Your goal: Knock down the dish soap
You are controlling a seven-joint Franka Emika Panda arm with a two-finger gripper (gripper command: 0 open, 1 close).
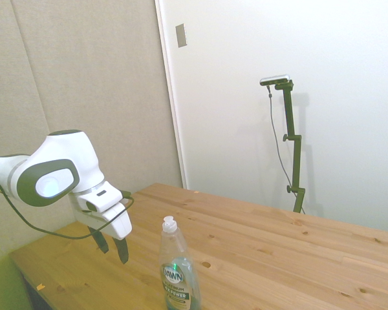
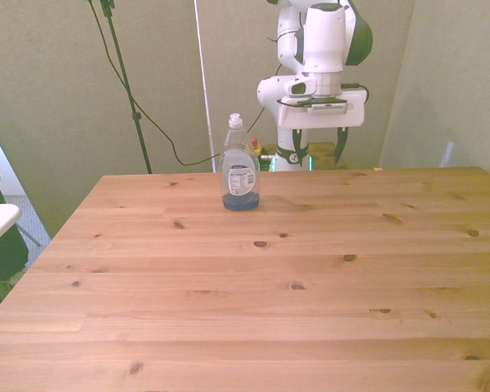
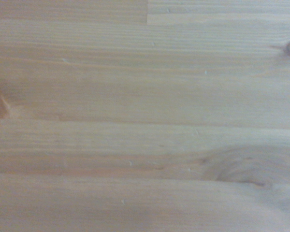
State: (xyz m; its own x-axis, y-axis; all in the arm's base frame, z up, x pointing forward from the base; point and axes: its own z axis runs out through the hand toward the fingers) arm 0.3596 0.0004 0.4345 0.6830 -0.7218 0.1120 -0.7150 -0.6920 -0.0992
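The soap (image 2: 241, 175) stands upright on the table (image 2: 253, 302), near its far edge. The gripper (image 2: 319, 151) hangs to the front view's right of it, apart.

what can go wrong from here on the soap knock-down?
1. The claw hangs open, off to the front view's right of the dish soap and not touching it. A sideways sweep at the wrong height could pass over the cap or just slide the upright bottle.
2. The bottle stands near the table's far edge, so a hard push away from the camera might send it off.
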